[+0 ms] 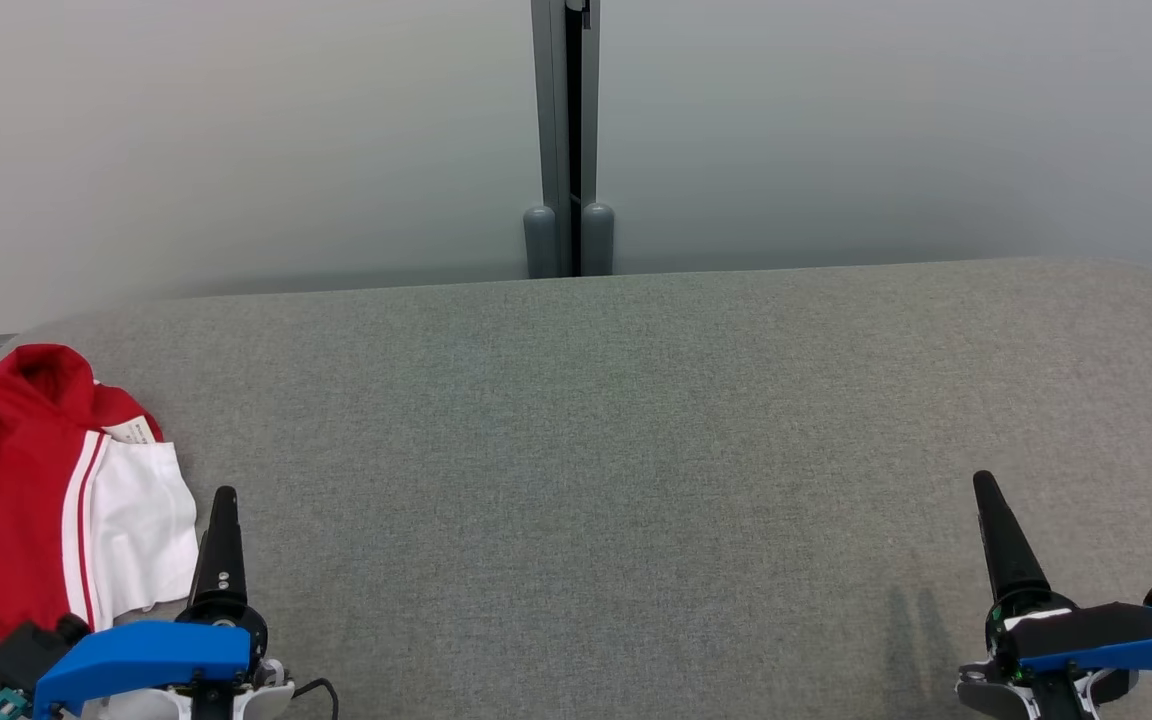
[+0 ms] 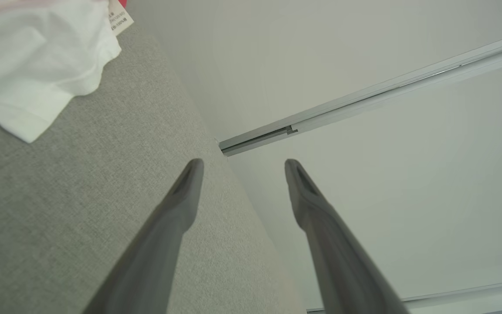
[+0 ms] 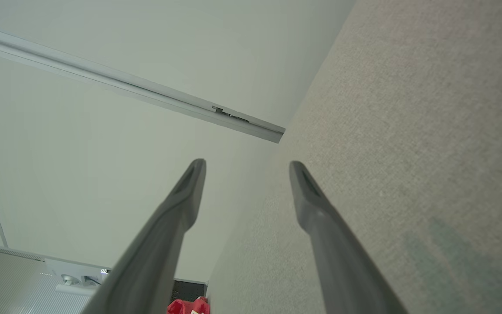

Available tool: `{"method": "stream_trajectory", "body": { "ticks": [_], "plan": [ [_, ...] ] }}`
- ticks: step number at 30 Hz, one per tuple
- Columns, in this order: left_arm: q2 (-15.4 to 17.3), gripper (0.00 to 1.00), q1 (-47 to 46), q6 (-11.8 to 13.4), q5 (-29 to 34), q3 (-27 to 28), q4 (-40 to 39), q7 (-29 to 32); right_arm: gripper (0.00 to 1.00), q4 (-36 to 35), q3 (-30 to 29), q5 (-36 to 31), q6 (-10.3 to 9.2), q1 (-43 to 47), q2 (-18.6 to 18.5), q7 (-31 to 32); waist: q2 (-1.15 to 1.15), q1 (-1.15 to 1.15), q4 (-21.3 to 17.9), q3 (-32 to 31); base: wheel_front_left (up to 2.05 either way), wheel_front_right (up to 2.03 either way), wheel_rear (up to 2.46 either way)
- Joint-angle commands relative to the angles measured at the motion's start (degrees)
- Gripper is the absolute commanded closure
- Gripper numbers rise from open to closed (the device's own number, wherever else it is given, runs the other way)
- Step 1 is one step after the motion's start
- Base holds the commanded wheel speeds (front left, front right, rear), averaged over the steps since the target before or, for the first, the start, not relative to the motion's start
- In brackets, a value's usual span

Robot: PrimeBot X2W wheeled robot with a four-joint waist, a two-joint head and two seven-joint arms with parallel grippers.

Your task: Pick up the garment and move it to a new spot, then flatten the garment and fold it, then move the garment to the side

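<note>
The garment (image 1: 26, 490) is red with a white panel and white stripes. It lies crumpled at the far left of the grey fabric table (image 1: 636, 450), partly over its left edge. My left gripper (image 1: 223, 495) hovers just right of the white panel, apart from it. In the left wrist view its fingers (image 2: 244, 163) stand open and empty, with the garment's white cloth (image 2: 37, 56) at the upper left. My right gripper (image 1: 983, 480) is at the lower right, far from the garment. It is open (image 3: 246, 163) with nothing between the fingers. A scrap of red garment (image 3: 188, 306) shows at the bottom edge.
A pale wall with a grey vertical post (image 1: 568, 140) stands right behind the table's far edge. The table's corners are rounded. Bare grey surface stretches between the two grippers.
</note>
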Motion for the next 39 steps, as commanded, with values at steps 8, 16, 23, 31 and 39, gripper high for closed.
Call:
{"method": "stream_trajectory", "body": {
  "ticks": [8,16,23,31,39],
  "plan": [
    [0.5,0.00,-1.7,-0.1,11.2,-0.9,0.4,-2.2,0.00,0.4,1.1,-12.0,0.11,-2.1,-0.3,-2.3,0.00,0.00,0.0,0.1,0.00,0.00,0.00],
    [0.4,0.00,-1.5,0.2,18.4,-1.2,1.6,-3.7,0.00,2.0,1.5,-19.6,0.11,-2.2,0.0,-3.7,0.00,0.00,-0.1,0.1,0.00,0.00,0.00],
    [0.4,0.00,-1.4,0.5,24.8,-1.4,2.9,-5.0,0.00,3.7,1.6,-26.4,0.11,-2.3,0.1,-5.1,0.00,0.00,-0.3,0.1,0.00,0.00,0.00],
    [0.6,0.00,-1.7,1.1,31.7,-1.9,3.1,-6.4,0.00,3.4,1.5,-33.4,0.12,-2.8,0.1,-6.4,0.00,0.00,-0.3,0.2,0.00,0.00,0.00],
    [0.8,0.00,-1.4,2.1,38.2,-2.8,1.6,-7.7,0.00,-0.4,1.1,-39.6,0.13,-2.2,0.1,-7.8,0.00,0.00,-0.3,0.3,0.00,0.00,0.00]
  ]
}}
